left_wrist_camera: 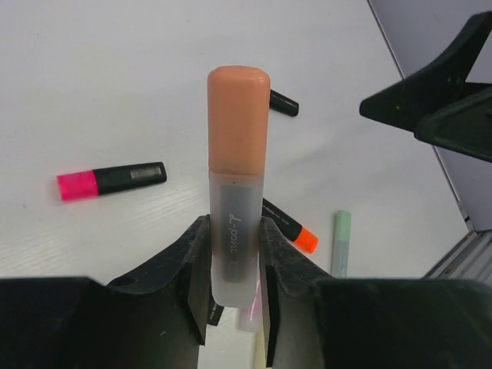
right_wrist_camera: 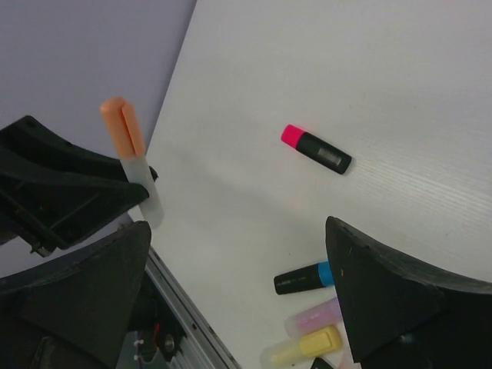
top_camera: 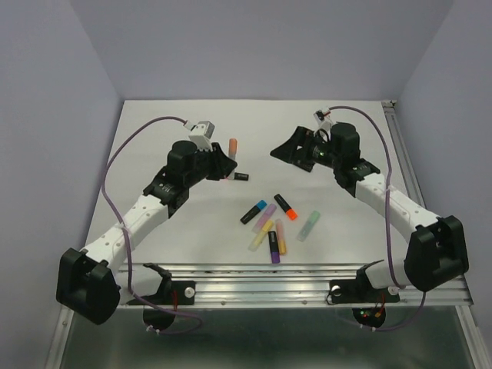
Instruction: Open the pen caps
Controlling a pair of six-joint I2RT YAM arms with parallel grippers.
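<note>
My left gripper (left_wrist_camera: 234, 234) is shut on the frosted barrel of a pen (left_wrist_camera: 233, 223) and holds it upright above the table. Its peach-orange pen cap (left_wrist_camera: 238, 115) is on and points away from the wrist; from above the cap (top_camera: 233, 144) rises over the left gripper (top_camera: 227, 164). My right gripper (top_camera: 289, 151) stands open with nothing in it, a short way to the right of the held pen (right_wrist_camera: 132, 157). In the right wrist view the right gripper (right_wrist_camera: 242, 300) has its jaws wide apart.
A black pen with a pink cap (top_camera: 237, 177) lies just beside the left gripper. Several capped pens lie in a cluster (top_camera: 270, 227) at centre front, among them blue-capped (right_wrist_camera: 306, 278), orange-capped (left_wrist_camera: 296, 234) and pale green (left_wrist_camera: 340, 242) ones. A metal rail (top_camera: 269, 273) runs along the near edge.
</note>
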